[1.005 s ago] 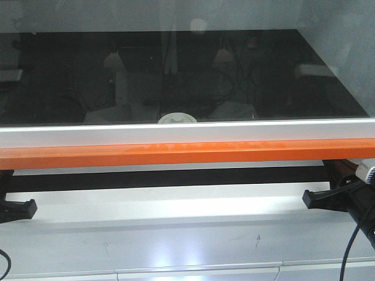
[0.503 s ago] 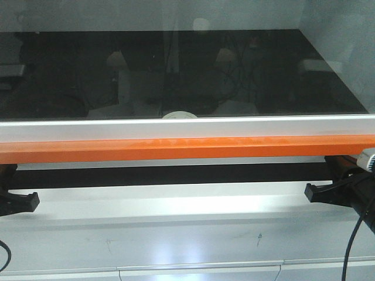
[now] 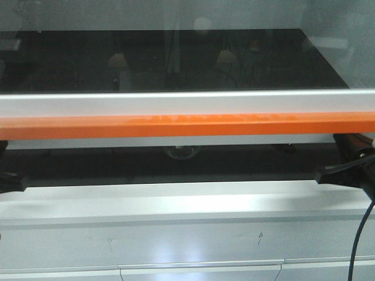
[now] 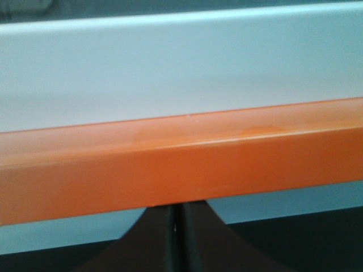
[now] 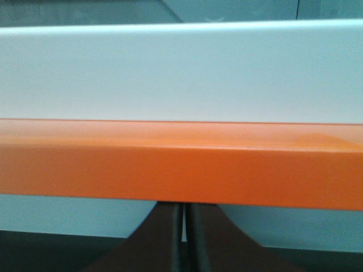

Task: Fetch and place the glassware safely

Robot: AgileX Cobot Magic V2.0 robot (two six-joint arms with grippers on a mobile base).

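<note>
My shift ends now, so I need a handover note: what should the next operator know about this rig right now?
Left tool: shut, under the orange bar.
Right tool: shut, likewise under the bar.
Glass jar: behind the sash, glimpsed through the gap below it.
Done: sash partly open.
Left: widen the gap, fetch the jar, place it safely.

Orange handle bar [image 3: 187,126]; silver sash frame [image 3: 187,102]; clear glass [image 3: 176,58]; white counter [image 3: 187,205].

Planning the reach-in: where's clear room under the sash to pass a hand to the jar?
The gap between orange bar and white sill looks open either side of the jar. Its ends are crowded by the left gripper and right gripper.
</note>
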